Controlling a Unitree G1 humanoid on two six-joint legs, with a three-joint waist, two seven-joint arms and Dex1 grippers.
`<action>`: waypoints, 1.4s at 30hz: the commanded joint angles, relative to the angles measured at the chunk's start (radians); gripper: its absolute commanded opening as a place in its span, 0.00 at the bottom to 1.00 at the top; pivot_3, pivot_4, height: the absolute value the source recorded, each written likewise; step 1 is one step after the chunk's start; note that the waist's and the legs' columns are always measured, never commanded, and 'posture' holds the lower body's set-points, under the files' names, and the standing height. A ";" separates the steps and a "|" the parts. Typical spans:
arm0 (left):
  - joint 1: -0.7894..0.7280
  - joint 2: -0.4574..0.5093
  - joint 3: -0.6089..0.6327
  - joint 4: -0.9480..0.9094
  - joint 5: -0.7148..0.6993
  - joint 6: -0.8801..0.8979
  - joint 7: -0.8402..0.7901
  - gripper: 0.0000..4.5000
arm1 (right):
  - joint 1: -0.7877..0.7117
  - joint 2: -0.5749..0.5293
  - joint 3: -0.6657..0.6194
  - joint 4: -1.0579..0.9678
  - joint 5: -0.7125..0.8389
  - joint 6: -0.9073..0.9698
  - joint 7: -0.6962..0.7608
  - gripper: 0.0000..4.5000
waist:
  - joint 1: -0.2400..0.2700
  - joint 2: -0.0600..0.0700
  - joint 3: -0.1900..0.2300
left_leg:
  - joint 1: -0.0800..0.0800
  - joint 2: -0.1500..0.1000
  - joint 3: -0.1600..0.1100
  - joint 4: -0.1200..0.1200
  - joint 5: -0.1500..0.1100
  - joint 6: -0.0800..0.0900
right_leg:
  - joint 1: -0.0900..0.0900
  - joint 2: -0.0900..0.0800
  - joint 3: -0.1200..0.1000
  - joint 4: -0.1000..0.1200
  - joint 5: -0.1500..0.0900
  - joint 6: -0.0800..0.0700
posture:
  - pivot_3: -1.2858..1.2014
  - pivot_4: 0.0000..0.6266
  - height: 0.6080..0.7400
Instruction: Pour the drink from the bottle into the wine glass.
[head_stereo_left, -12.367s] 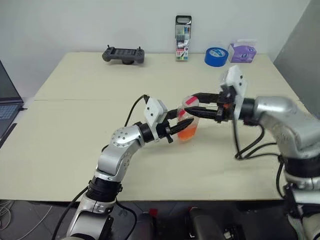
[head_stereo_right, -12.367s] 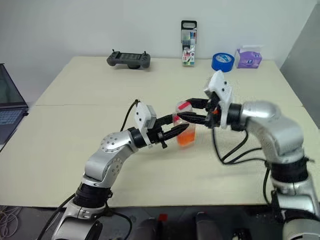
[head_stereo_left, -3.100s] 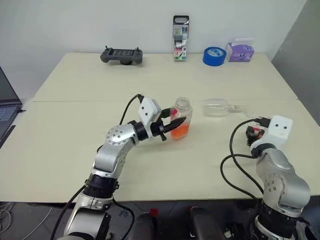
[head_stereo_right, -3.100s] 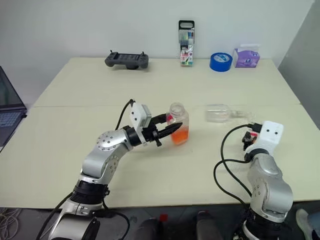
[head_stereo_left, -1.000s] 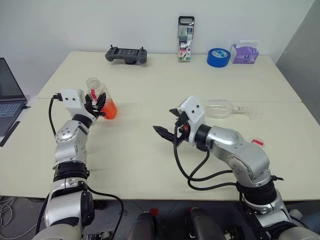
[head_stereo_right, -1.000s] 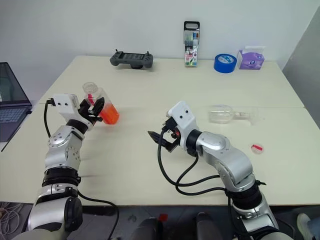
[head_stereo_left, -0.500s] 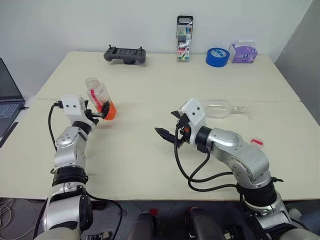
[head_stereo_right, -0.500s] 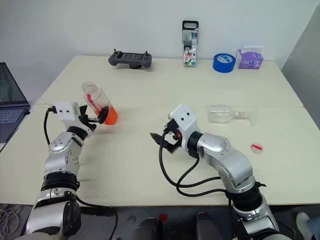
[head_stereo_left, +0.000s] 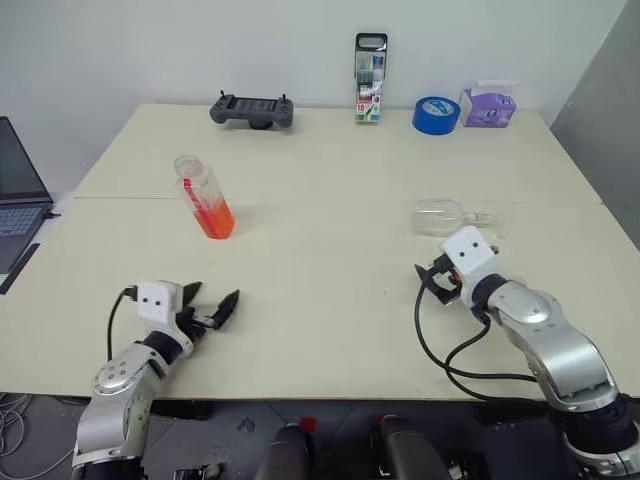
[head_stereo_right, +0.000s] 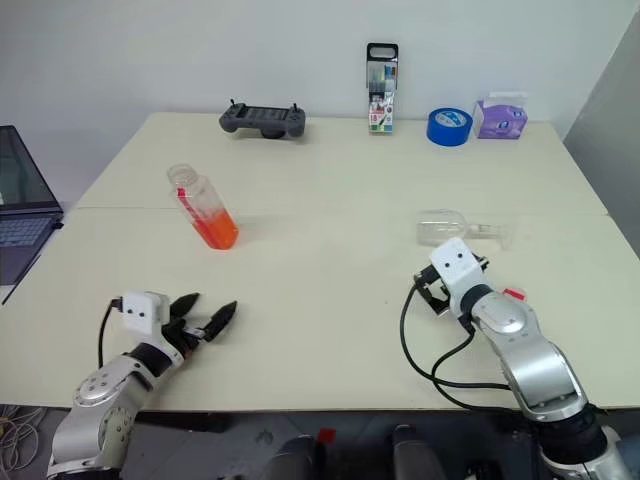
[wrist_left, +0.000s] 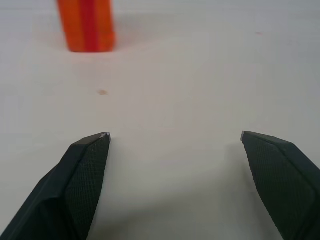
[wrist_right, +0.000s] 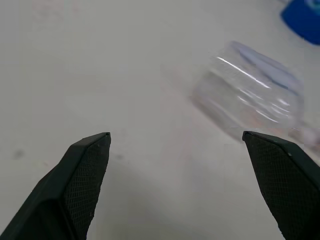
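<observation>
The small clear plastic bottle (head_stereo_left: 203, 197) with squarish sides and a red label strip now stands by itself on the left half of the pale counter (head_stereo_left: 320, 300), leaning a little, its neck open, the translucent orange-red drink (head_stereo_left: 214, 219) pooled in its lower part. A second ago the left gripper (head_stereo_left: 209, 307) had it clamped; that gripper has since let go and drawn back to the near edge, its black fingers spread wide and holding nothing, the bottle well ahead of it in the left wrist view (wrist_left: 86, 25).

The clear stemmed wine glass (head_stereo_left: 450, 216) lies on its side on the right half, bowl toward the middle, stem pointing to the right edge. The right gripper (wrist_right: 176, 145) has swung over from the centre and sits just short of the bowl, jaws as wide as they go, empty. The pinkish-red cap (head_stereo_right: 514, 293) lies beside that arm.

To my eye, nothing has been poured: the glass must first be stood upright, and the right gripper looks lined up for that.
</observation>
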 joint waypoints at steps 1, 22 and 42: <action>-0.049 -0.048 -0.139 -0.110 -0.028 0.079 -0.018 0.99 | -0.044 -0.058 0.043 0.098 -0.192 -0.101 -0.063 1.00 | 0.000 -0.001 0.000 | 0.003 0.000 0.001 0.000 0.000 0.000 | 0.003 0.000 0.000 -0.001 -0.001 0.001 | 0.52 0.24 1.00; -0.351 -0.011 -0.342 -0.273 -0.003 0.296 -0.066 0.99 | -0.441 0.088 0.188 1.032 -0.562 -0.514 -0.258 1.00 | -0.008 -0.001 0.000 | 0.010 0.002 0.008 -0.001 0.000 0.000 | 0.008 0.008 0.004 -0.001 0.001 -0.002 | 0.52 0.24 1.00; -0.340 0.011 -0.325 -0.234 0.053 0.269 -0.052 1.00 | -0.512 0.144 0.194 1.048 -0.605 -0.600 -0.211 0.04 | -0.012 -0.002 0.000 | 0.011 0.002 0.009 -0.001 0.000 0.000 | 0.008 0.008 0.006 -0.001 0.001 -0.002 | 0.52 0.24 1.00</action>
